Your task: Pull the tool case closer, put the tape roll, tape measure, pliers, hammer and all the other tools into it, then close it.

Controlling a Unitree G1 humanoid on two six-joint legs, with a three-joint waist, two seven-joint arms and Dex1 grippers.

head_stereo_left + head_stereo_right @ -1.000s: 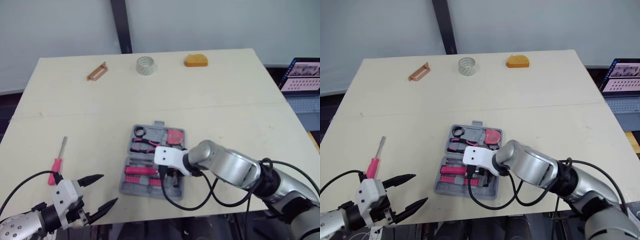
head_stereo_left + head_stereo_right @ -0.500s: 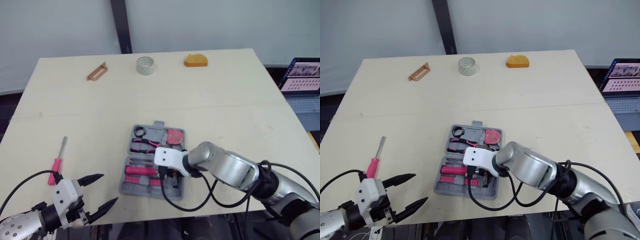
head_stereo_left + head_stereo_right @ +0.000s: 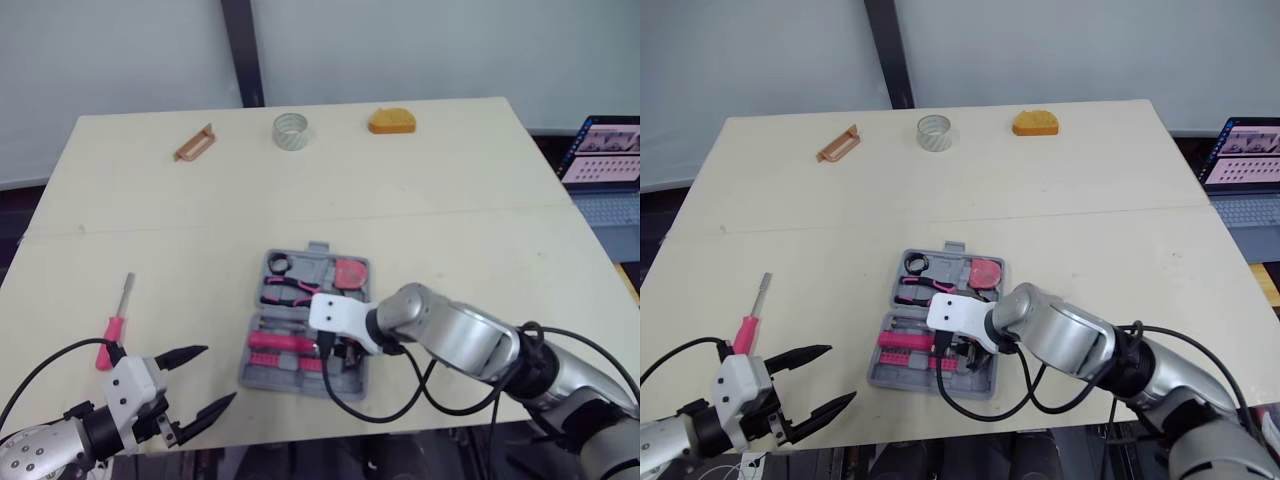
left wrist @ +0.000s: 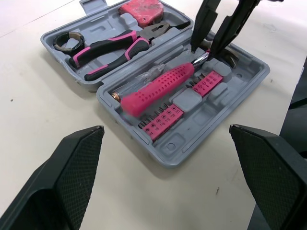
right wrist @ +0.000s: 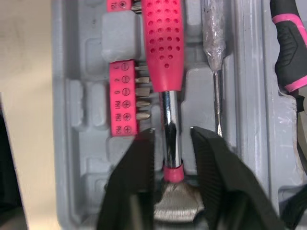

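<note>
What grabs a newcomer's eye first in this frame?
The open grey tool case at the near centre of the table, with the right pincer in it, open astride the shaft of the pink hammer. Left out: a pink screwdriver by the open left pincer at front left, tape roll and orange sponge-like block at the far edge.

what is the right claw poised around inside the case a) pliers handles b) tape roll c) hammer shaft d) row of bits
c: the right claw has one finger on each side of the chrome shaft of the hammer, which lies in the tool case.
</note>
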